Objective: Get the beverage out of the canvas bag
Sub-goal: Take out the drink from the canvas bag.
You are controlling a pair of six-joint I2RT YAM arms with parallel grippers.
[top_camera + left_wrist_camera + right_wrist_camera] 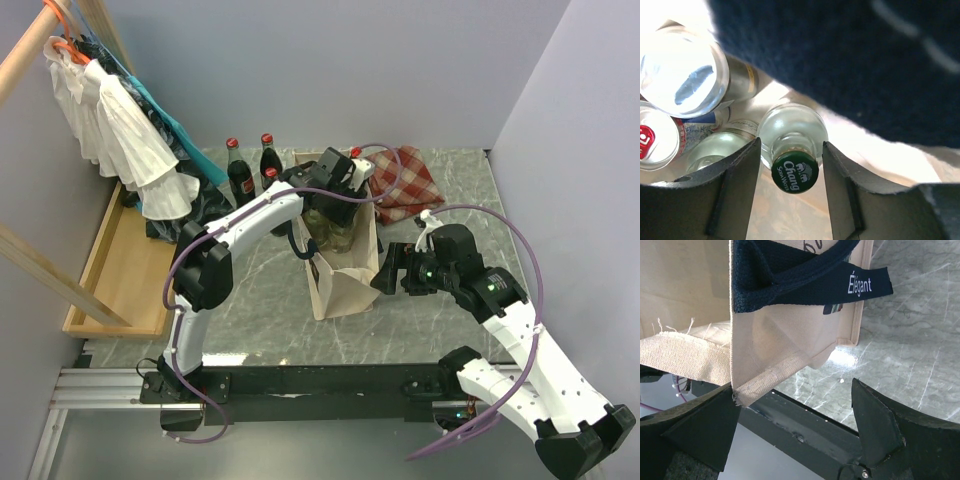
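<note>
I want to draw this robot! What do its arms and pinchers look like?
Both the left arm and the right arm have smooth white shells with chunky black joints. A thin purple cable loops along each one. The left gripper and the right gripper each have two flat, dark, wedge-shaped fingers with a matte look.

left tool (791, 152) pointing down, jaws parted, right tool (795, 412) spread wide
</note>
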